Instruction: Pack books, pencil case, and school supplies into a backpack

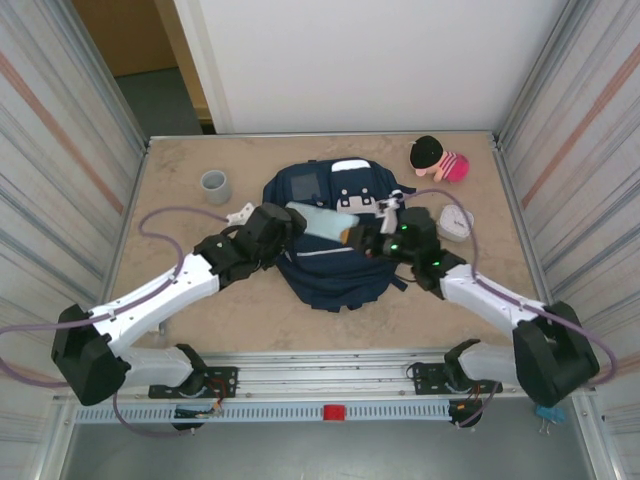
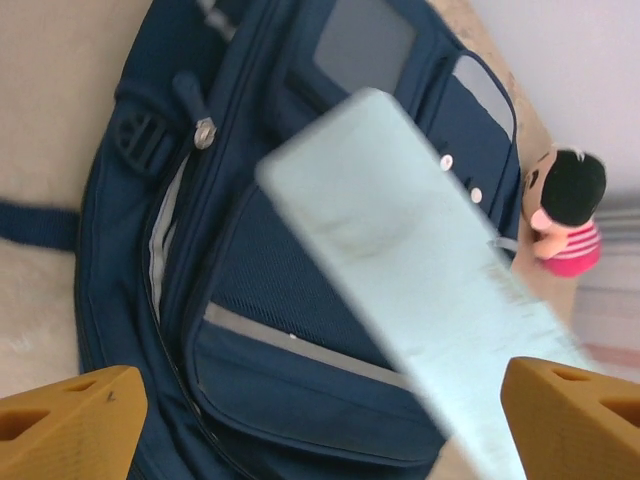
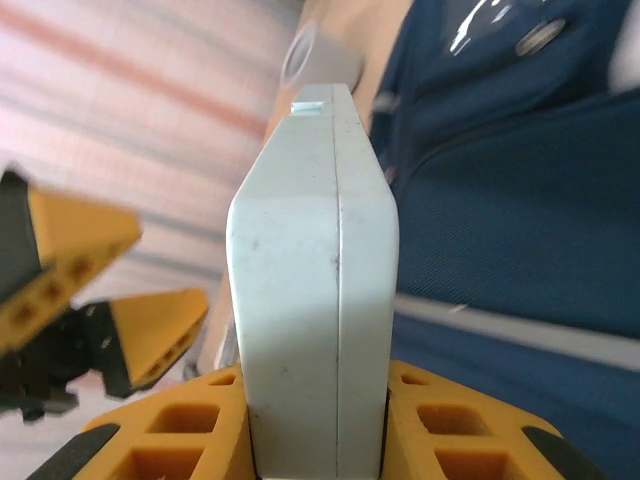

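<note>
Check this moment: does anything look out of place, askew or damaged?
Nothing spilled or damaged. The pencil case hangs slanted over the backpack, pinched at one end by the right gripper; the left gripper stands open. A plush doll, no school item, lies at the far right.

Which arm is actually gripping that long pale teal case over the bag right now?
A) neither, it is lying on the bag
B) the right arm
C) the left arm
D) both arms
B: in the right wrist view the pencil case is clamped between the orange fingers of the right gripper, while the left gripper has its jaws spread wide, not closed on it.
</note>
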Robot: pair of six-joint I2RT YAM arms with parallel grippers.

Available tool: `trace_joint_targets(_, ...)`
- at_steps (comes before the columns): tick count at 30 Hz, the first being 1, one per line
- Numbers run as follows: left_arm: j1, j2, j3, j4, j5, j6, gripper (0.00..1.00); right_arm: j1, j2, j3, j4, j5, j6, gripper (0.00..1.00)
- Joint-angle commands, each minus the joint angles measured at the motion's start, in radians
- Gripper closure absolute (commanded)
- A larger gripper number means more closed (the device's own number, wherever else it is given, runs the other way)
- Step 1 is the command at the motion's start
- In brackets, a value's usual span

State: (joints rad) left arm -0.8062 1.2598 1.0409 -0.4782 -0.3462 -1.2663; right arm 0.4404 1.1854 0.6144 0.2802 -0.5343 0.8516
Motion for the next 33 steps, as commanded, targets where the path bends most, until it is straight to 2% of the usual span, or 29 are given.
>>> trace_joint_targets(1,-0.011,0.037,0.024,-0.038,-0.079,0.46,0.11,-0.156,-0.104,0.02,-0.138,-0.156,-0.053,0.82)
trace_joint_targets(5,-0.02,0.1,0.049,0.055,-0.063,0.79,0.13,-0.412,-0.144,0.058,-0.289,-0.307,-0.128,0.84)
trace_joint_targets(8,-0.029,0.149,0.049,0.189,0.043,1.071,0.14,-0.601,-0.115,0.066,-0.299,-0.432,-0.095,0.84)
trace_joint_targets(10,-0.035,0.19,0.05,0.271,0.186,1.282,0.14,-0.699,-0.085,0.065,-0.294,-0.483,-0.061,0.85)
trace_joint_targets(13,-0.042,0.267,0.064,0.314,0.413,1.535,0.19,-0.779,-0.065,0.059,-0.288,-0.508,-0.039,0.85)
trace_joint_targets(16,-0.049,0.379,0.12,0.289,0.505,1.68,0.19,-0.812,-0.077,0.064,-0.313,-0.495,-0.041,0.85)
trace_joint_targets(22,-0.054,0.542,0.208,0.272,0.474,1.79,0.12,-0.821,-0.111,0.077,-0.358,-0.465,-0.049,0.85)
trace_joint_targets(28,-0.056,0.631,0.246,0.333,0.411,1.757,0.11,-0.821,-0.121,0.089,-0.41,-0.45,-0.083,0.84)
trace_joint_targets(29,-0.055,0.642,0.244,0.35,0.383,1.749,0.15,-0.822,-0.121,0.088,-0.409,-0.45,-0.083,0.85)
trace_joint_targets(31,-0.055,0.647,0.236,0.372,0.336,1.739,0.33,-0.822,-0.123,0.087,-0.413,-0.451,-0.086,0.85)
trace_joint_targets(33,-0.055,0.624,0.22,0.394,0.315,1.722,0.58,-0.822,-0.131,0.089,-0.43,-0.445,-0.098,0.85)
